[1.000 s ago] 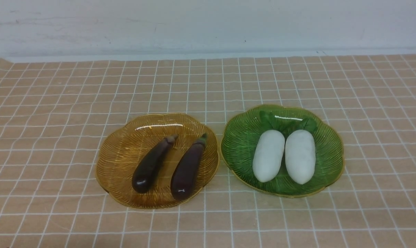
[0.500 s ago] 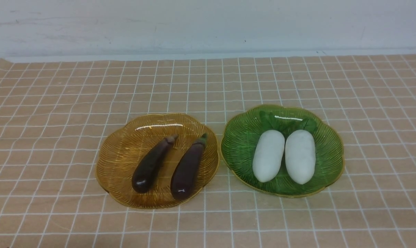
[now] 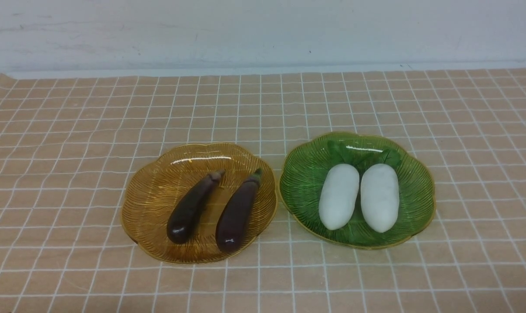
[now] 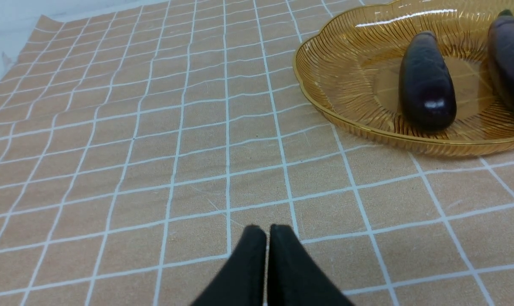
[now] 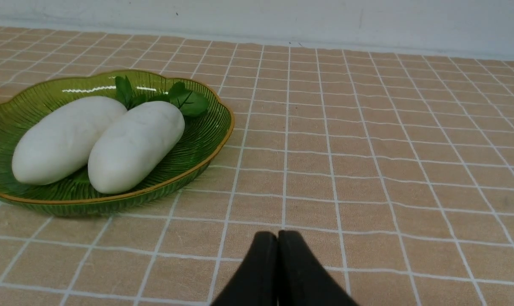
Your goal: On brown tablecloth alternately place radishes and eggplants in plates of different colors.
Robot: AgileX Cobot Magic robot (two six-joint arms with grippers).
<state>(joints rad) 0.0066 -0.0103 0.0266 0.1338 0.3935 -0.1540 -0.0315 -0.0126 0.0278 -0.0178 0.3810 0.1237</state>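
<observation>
Both eggplants in amber plate, both radishes in green plate, left hand and right hand closed, empty, low over brown tablecloth

Two eggplants, two radishes, two plates (amber, green)

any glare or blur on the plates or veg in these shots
Front view: white glare streaks on the translucent amber scalloped plate and the translucent green scalloped plate, focus fairly sharp. Left wrist view: a highlight spot on the nearer glossy dark purple eggplant. Right wrist view: the two plump white radishes are matte, no glare.
</observation>
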